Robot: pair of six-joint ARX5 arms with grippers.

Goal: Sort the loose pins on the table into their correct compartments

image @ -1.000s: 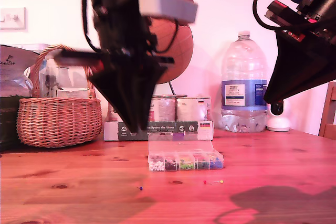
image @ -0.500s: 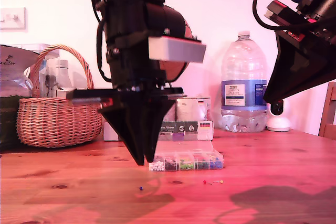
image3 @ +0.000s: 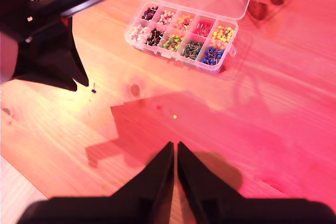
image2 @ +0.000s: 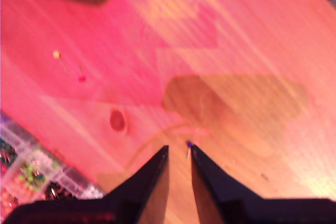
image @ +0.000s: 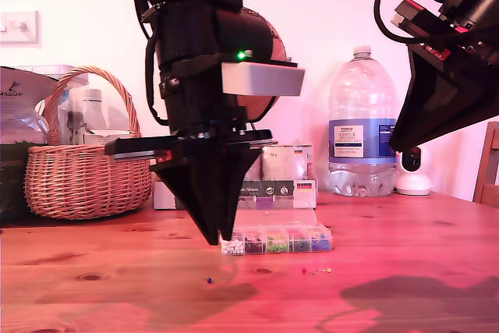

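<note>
Reddish pine surface (image: 405, 239) carries a blue pin (image2: 188, 144) just ahead of my first claw (image2: 179, 153), its jaws slightly parted and empty. Red (image: 303, 271) and yellow (image: 328, 270) pins lie beyond, before the compartments (image: 276, 240). My second claw (image3: 175, 150) hangs high, nearly closed, empty.

Our exterior view sits low, near the level of the bench (image: 405, 239), and faces the back wall across the planks. The first wrist view looks steeply down past the jaws of my first gripper (image2: 178, 153), very close to the wood. The second wrist view looks down from higher up. All three views share the clear box (image3: 184, 32) and the blue pin (image3: 93, 91); the second wrist view also takes in my first gripper.
</note>
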